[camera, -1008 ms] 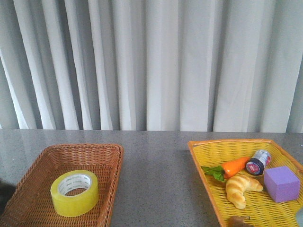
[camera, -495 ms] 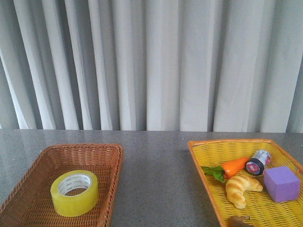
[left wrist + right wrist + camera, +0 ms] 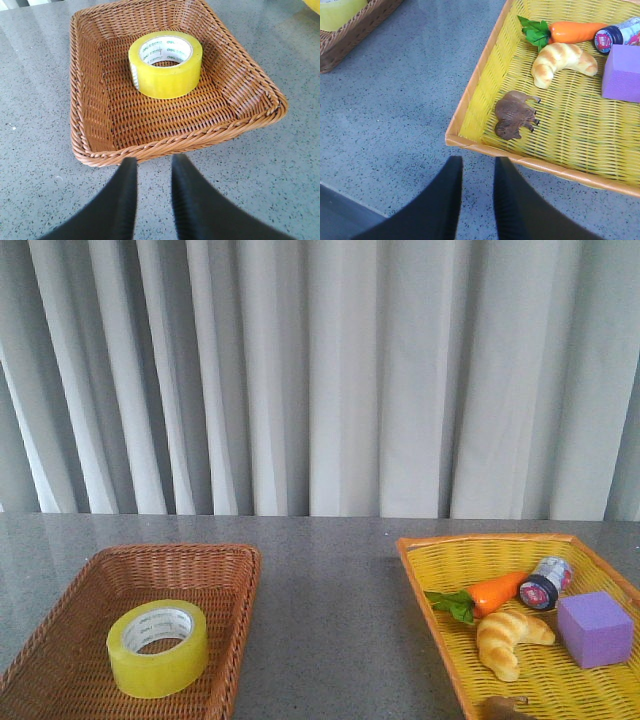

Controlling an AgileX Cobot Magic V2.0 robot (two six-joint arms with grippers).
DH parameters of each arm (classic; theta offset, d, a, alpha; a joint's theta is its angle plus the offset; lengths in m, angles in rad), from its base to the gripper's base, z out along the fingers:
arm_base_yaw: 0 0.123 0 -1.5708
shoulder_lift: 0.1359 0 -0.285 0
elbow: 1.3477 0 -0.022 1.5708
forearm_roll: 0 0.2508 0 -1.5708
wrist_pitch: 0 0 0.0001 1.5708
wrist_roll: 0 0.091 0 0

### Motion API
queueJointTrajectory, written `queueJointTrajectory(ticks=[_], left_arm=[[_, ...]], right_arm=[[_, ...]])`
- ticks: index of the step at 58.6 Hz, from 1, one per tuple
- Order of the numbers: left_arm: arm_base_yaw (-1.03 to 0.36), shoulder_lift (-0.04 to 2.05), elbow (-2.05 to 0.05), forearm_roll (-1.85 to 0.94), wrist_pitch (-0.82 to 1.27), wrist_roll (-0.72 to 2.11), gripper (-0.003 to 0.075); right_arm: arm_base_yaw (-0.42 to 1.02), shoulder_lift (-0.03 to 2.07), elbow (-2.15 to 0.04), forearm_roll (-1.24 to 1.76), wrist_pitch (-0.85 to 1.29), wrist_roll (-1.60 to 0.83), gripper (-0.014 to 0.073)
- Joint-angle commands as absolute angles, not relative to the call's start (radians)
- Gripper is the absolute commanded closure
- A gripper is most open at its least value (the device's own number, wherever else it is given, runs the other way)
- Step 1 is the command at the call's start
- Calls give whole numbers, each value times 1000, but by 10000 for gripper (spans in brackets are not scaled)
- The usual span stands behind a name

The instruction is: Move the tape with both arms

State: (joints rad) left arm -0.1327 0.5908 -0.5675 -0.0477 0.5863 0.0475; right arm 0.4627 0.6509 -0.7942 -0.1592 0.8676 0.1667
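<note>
This looks like a robot test room, not a home. A long pale grey curtain [image 3: 320, 375] hangs in folds across the whole back, at 12 o'clock. A flat grey speckled stone table [image 3: 330, 620] holds 2 woven baskets: a brown wicker one [image 3: 225, 640] at 8 o'clock, a yellow one [image 3: 440, 640] at 4 o'clock with toy food inside.

Tape [image 3: 158, 647] lies flat in brown wicker basket [image 3: 226, 580], near left. Yellow basket [image 3: 430, 585] at right w/ carrot [image 3: 497, 591], croissant [image 3: 507, 636], purple block [image 3: 594, 628], small dark cylinder [image 3: 546, 582] (red-blue label). Grey table [image 3: 330, 620], curtain [image 3: 320, 375] behind.
</note>
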Motion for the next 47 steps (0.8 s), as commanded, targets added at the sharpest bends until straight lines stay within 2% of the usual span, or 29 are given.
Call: queueJointTrajectory(ticks=[1, 7, 37, 47], left_arm=[[-132, 591, -593, -59, 508, 36, 711], [-132, 591, -593, -59, 504, 36, 727], [-132, 590, -592, -58, 515, 36, 727], [-127, 466, -493, -34, 481, 43, 727]], right_arm=[[455, 655, -821, -180, 809, 158, 535], [455, 655, -821, -180, 809, 158, 605], [455, 655, -821, -179, 813, 160, 601], [455, 655, -821, -177, 817, 160, 601]])
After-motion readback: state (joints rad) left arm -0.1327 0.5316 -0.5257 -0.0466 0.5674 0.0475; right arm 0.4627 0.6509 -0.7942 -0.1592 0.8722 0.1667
